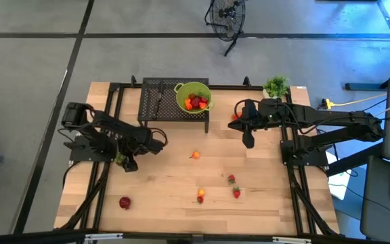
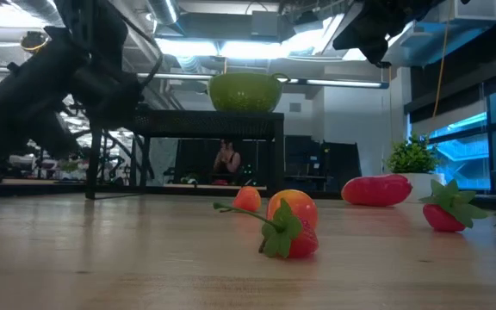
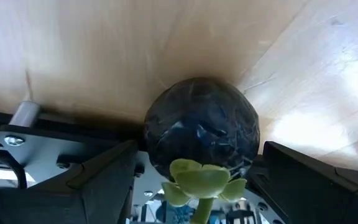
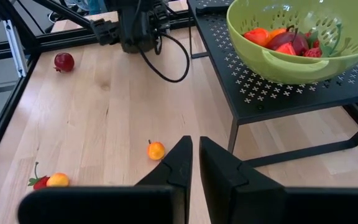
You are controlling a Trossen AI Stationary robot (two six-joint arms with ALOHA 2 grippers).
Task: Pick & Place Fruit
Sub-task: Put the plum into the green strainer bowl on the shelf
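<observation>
A round dark purple fruit [image 3: 201, 118] with a pale green calyx lies on the wood at the table's left side, beside the black frame rail. My left gripper [image 3: 199, 149] [image 1: 127, 164] is open and low, one finger on each side of this fruit. My right gripper [image 4: 194, 152] [image 1: 249, 139] is shut on nothing, raised near the rack's right end. A lime-green bowl [image 1: 181, 88] with red and orange fruit stands on the black rack [image 1: 156, 102]. Loose fruit lies on the table: an orange piece [image 1: 195, 155], strawberries [image 1: 231, 179] [image 1: 236, 193], another piece [image 1: 200, 196] and a red one [image 1: 124, 202].
A red oblong fruit [image 2: 375, 189] lies at the back right near a small potted plant [image 1: 276, 85]. Black frame rails [image 1: 107, 122] run along the table's left and right sides. Open wood lies between the loose fruit in the middle.
</observation>
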